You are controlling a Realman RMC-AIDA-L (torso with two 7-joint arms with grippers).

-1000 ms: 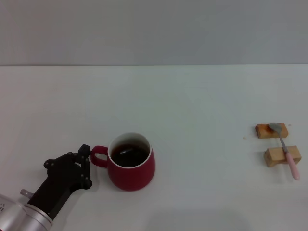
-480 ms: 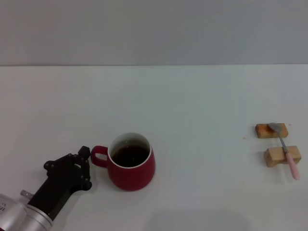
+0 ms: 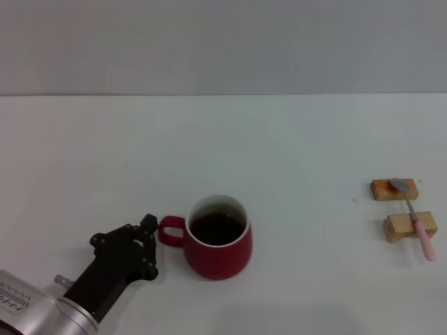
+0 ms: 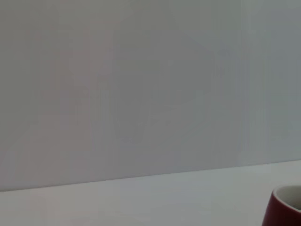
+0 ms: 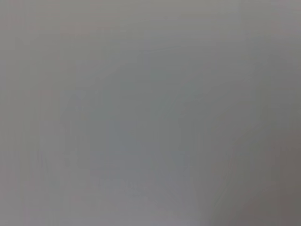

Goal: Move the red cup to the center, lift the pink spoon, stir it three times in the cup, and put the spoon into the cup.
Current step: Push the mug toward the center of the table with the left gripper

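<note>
red cup (image 3: 218, 246): glossy ceramic | pink spoon (image 3: 413, 217): metal bowl | blocks (image 3: 409, 226): wood

Even, soft, bright light falls from overhead; a faint shadow lies at lower center. No glare. The right wrist view is a featureless grey blur.
</note>
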